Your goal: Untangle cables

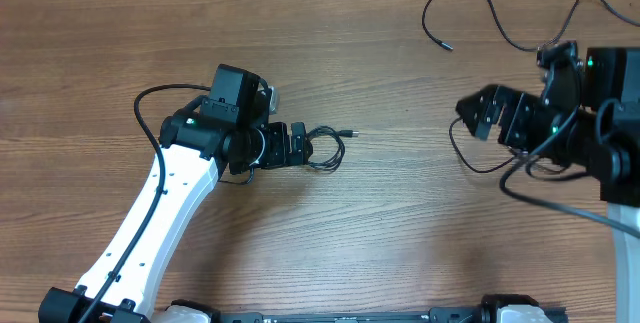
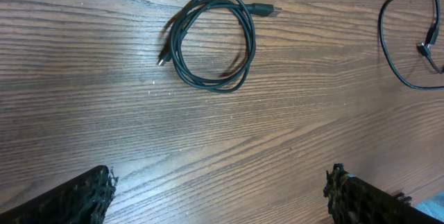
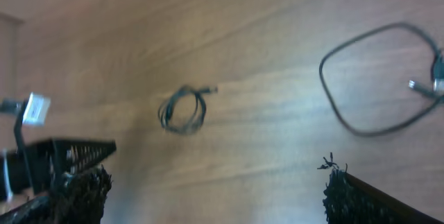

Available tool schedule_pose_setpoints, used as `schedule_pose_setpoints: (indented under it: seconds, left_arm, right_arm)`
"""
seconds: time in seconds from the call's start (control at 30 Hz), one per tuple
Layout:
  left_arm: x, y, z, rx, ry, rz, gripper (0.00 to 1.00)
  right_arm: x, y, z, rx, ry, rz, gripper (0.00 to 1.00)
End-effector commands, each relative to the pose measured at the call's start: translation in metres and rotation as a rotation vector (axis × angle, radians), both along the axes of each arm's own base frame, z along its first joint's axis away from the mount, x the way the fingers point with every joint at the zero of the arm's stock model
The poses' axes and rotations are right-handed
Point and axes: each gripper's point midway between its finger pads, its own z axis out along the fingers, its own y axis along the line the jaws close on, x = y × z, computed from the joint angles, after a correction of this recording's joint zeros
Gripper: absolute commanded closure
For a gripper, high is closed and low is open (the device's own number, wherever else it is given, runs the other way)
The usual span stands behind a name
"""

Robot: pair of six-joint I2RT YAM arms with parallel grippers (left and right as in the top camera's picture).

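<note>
So here's the setup: 2 arms over a wooden table (image 1: 380, 233), and neither one has hold of anything.

The left gripper (image 1: 299, 145) sits around the middle of the table, a bit toward the left edge, pointing to the right. Its fingers (image 2: 83, 196) are spread wide with only bare wood between them. The small coiled cable (image 2: 248, 40) lies flat on the table just ahead of those fingers. It's a neat round loop with both plug ends poking out, 1 on the upper right and 1 on the left. From overhead the gripper overlaps the coil's left side, but the wrist view shows it isn't pinching it.

The right gripper (image 1: 470, 120) is over by the right edge, pointing left, and it's also spread wide and holding nothing.

A loose cable loop (image 3: 322, 75) sits on the table right next to it. The right wrist view is pretty blurry, so I can't say much more than that.

Another long cable (image 1: 497, 23) snakes around near the far right corner, with its plug end (image 1: 443, 44) pointing back toward the middle. I can't tell whether that one joins the loop.
</note>
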Motion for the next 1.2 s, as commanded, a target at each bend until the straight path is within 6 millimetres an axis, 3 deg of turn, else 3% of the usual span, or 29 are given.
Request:
schedule_pose_setpoints:
  seconds: [0.0,0.23,0.4,0.63,0.87,1.0,1.17]
  left_arm:
    - [0.002,-0.001,0.001,0.007,-0.009,-0.008,0.00]
    - [0.002,-0.001,0.001,0.007,-0.009,-0.008,0.01]
    - [0.002,-0.001,0.001,0.007,-0.009,-0.008,0.00]
    - [0.002,-0.001,0.001,0.007,-0.009,-0.008,0.00]
    - [0.002,-0.001,0.001,0.007,-0.009,-0.008,0.00]
    - [0.002,-0.001,0.001,0.007,-0.009,-0.008,0.00]
    - [0.002,-0.001,0.001,0.007,-0.009,-0.008,0.00]
  right_arm:
    - [0.011,-0.019,-0.013,-0.022,0.062,-0.163,0.00]
    - [0.022,-0.073,-0.037,-0.059,0.168,-0.434,0.00]
    - [0.036,-0.123,-0.051,-0.048,0.188,-0.582,0.00]
    - [0.048,-0.184,-0.098,-0.021,0.316,-0.735,0.00]
    - [0.040,-0.232,-0.134,0.175,0.415,-0.896,0.00]
    - [0.031,-0.248,-0.143,0.221,0.441,-0.945,0.00]
    - [0.021,-0.243,-0.157,0.218,0.502,-0.949,0.00]
